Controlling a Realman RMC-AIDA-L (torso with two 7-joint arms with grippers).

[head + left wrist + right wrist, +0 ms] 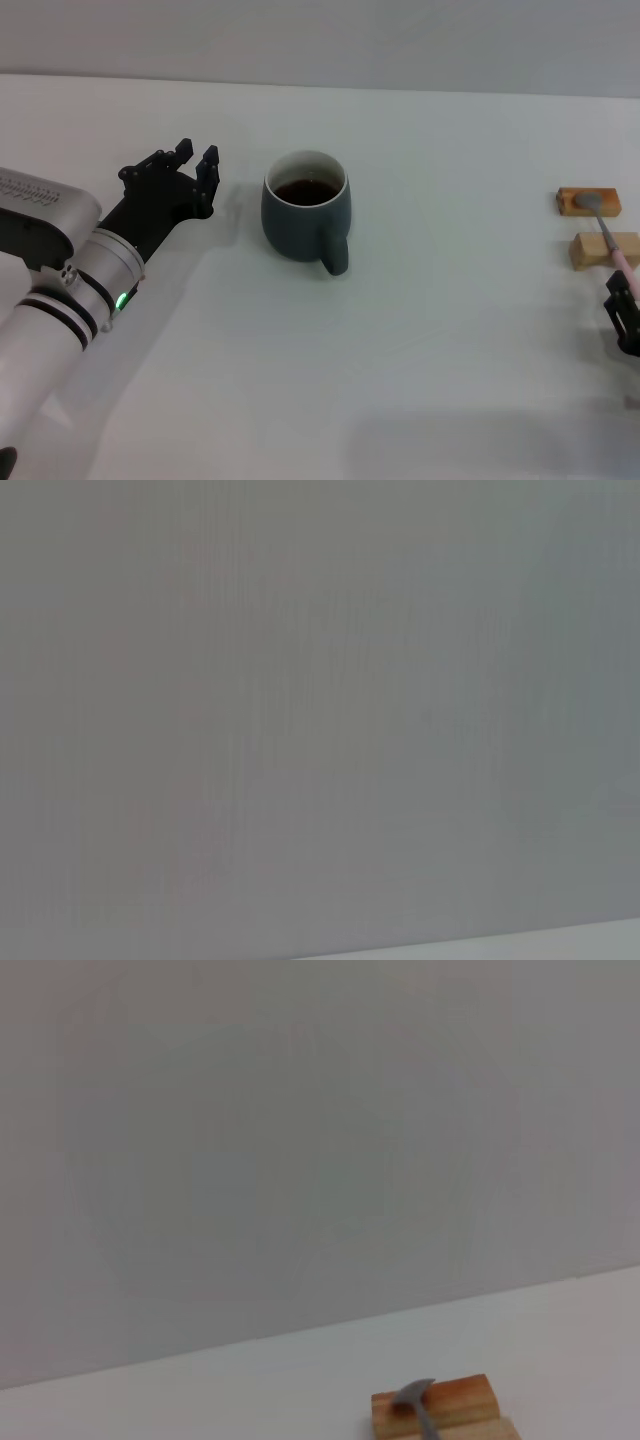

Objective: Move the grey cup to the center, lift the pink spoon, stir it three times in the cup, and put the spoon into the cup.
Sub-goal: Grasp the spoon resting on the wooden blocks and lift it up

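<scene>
The left gripper [196,163] sits spread open just left of the grey cup [305,214], apparently done centering it. The right gripper [625,312], jaw state unclear, hovers at the handle end of the pink spoon [608,238], propped on wooden blocks [589,202] for easy grabbing.

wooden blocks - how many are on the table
2, both at the table's right edge: the far block under the pink spoon's bowl, the near block under its shaft. None appear hidden.

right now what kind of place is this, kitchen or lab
Likely a lab or test bench, not a kitchen: a bare white table against a plain grey wall, holding only the grey cup and the pink spoon propped across two wooden blocks, with robot arms either side.
</scene>
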